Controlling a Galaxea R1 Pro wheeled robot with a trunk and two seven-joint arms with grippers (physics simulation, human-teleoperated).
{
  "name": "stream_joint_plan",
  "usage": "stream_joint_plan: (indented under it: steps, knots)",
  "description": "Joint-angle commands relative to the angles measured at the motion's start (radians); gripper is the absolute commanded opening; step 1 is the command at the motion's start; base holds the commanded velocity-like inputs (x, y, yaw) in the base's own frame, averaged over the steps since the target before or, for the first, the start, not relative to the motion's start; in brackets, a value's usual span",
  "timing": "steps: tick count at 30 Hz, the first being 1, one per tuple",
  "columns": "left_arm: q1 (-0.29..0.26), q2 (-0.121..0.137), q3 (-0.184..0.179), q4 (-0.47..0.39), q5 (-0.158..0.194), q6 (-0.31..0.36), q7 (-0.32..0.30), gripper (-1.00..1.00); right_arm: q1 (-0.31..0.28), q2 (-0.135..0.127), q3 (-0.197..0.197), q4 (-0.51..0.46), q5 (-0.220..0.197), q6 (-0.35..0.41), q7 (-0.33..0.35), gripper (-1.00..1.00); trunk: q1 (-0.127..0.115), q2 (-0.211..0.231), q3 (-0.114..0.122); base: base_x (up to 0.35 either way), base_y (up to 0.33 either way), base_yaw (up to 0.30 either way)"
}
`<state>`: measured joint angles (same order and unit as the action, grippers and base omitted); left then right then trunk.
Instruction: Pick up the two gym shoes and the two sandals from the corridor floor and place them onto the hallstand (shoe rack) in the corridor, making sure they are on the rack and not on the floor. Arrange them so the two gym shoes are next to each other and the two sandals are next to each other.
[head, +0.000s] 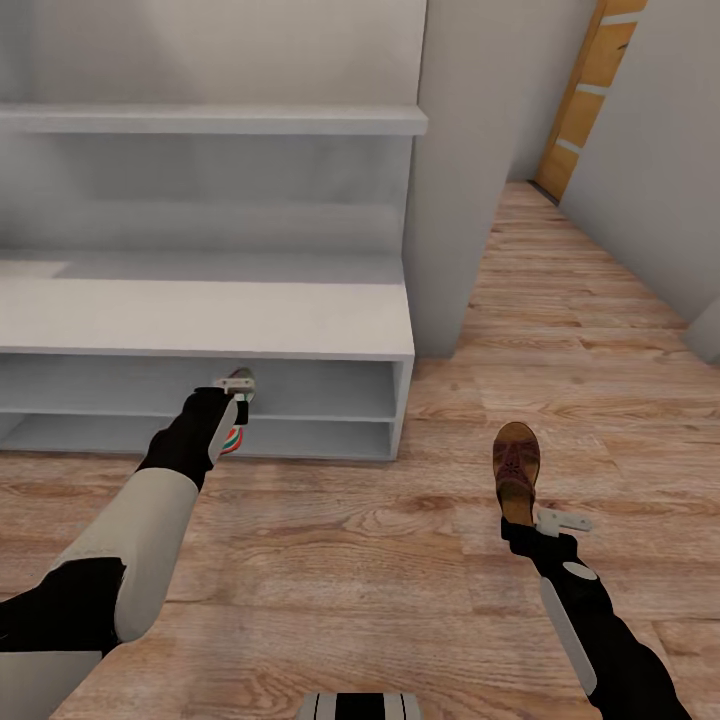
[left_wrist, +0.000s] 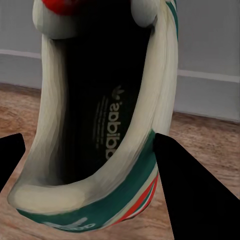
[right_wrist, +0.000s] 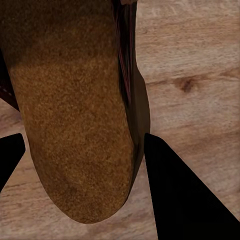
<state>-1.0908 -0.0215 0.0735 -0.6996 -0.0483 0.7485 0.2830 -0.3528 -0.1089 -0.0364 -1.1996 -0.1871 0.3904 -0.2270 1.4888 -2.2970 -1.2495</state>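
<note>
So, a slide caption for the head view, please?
Left end effector holds gym shoe at hallstand; right one holds sandal.

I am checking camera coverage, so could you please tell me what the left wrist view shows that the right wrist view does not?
The left wrist view alone shows a white sneaker with a green stripe and red accents, its dark opening facing the camera, with the pale grey shoe rack behind it. The right wrist view alone shows a brown sandal, its tan footbed facing the camera. Both share the wood plank floor and a dark finger at each lower corner, flanking the shoe's heel.
</note>
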Motion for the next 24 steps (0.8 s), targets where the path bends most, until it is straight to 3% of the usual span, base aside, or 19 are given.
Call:
stream_joint_plan:
  steps: [1,10,14,24]
  knots:
    - [0.000,0.000,0.000,0.000,-0.001,0.000,-0.003,-1.00,0.000,0.000,0.000,0.000,-0.003,-0.001,0.000,-1.00,0.000,0.000,0.000,0.000,0.000,0.000]
    - [0.000,0.000,0.001,-0.001,-0.001,0.000,-0.003,-1.00,0.000,0.000,0.000,0.000,-0.003,-0.001,0.000,-1.00,0.000,0.000,0.000,0.010,0.000,0.000]
    - [0.000,0.000,0.001,-0.003,-0.001,-0.002,-0.002,-1.00,0.000,0.000,0.000,0.000,-0.003,-0.001,0.000,-1.00,0.000,0.000,0.000,0.207,0.000,0.000]
    - [0.027,0.000,0.004,-0.004,-0.002,-0.058,-0.001,-1.00,0.000,0.000,0.000,0.000,-0.003,-0.001,0.000,-1.00,0.000,0.000,0.000,0.082,0.000,0.000]
